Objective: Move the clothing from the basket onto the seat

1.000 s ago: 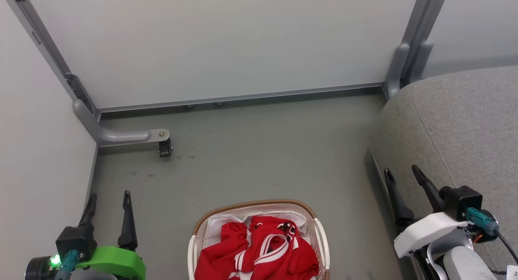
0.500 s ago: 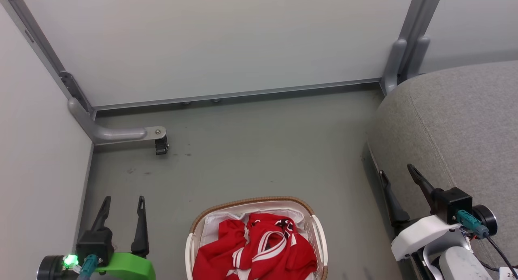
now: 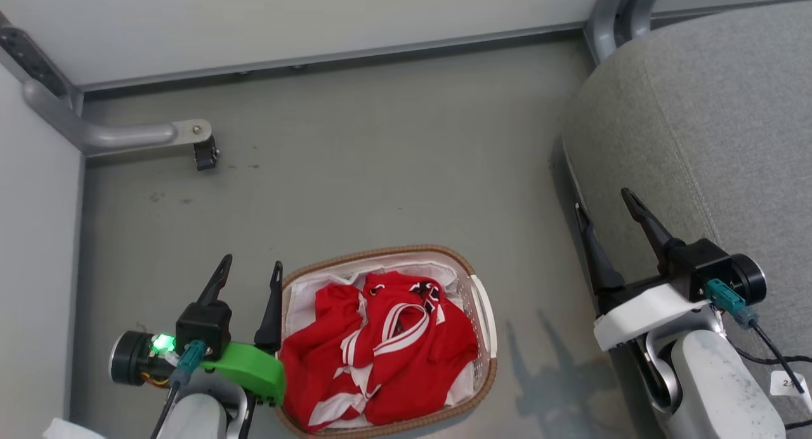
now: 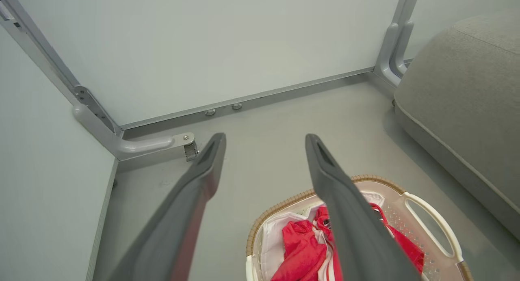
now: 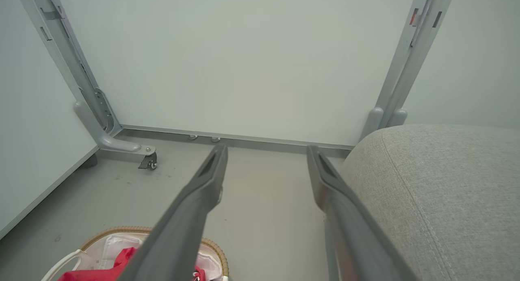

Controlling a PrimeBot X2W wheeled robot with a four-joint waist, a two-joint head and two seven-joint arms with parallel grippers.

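Both pairs of jaws stand apart and hold nothing, so I judge that I am in the reach, before any grasp. None of the task is done. All the clothing (image 3: pixel 380 344) I can see lies heaped in the basket (image 3: pixel 487 312), and none is on the part of the seat (image 3: pixel 717 109) that is in view.

From my left jaws the heap lies just to the right and lower down. The inner left finger (image 3: pixel 271 302) crosses the basket's brown rim in the head view, and I cannot tell whether it touches. In the left wrist view that same finger covers part of the red cloth, and the gap between the jaws shows bare floor (image 3: pixel 380 160) at the tips, but the basket's rim and some red cloth lower down. From my right jaws the basket is well off to the left, and the seat rises just beside them on the right.

Next I would swing the left jaws right until the gap is over the heap. Then I would tip them down and lower them onto a raised fold near the white stripes. The cloth is soft and should bunch easily, so a deep bite ought to hold. The risk is catching the white liner (image 3: pixel 304 292) along with the jersey, or knocking the rim and shoving the basket.
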